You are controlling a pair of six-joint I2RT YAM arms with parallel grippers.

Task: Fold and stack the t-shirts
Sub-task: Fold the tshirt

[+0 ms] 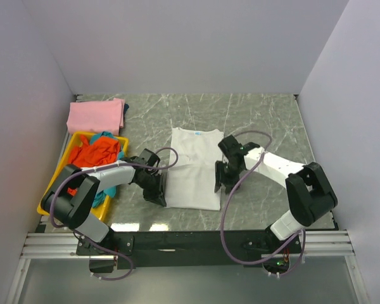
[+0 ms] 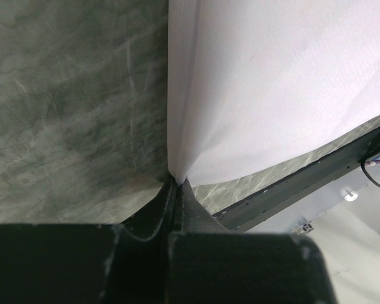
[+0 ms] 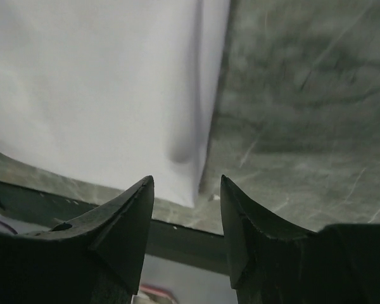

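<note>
Pink t-shirt [image 1: 96,115] lies folded at upper left; below it, yellow tray [image 1: 79,134] holds orange-red t-shirt [image 1: 96,151] and teal t-shirt [image 1: 105,135]; left gripper [image 1: 159,197] pinches white t-shirt [image 1: 193,168], spread at centre, by its lower left edge; right gripper [image 1: 220,189] stands parted at its lower right edge.
</note>
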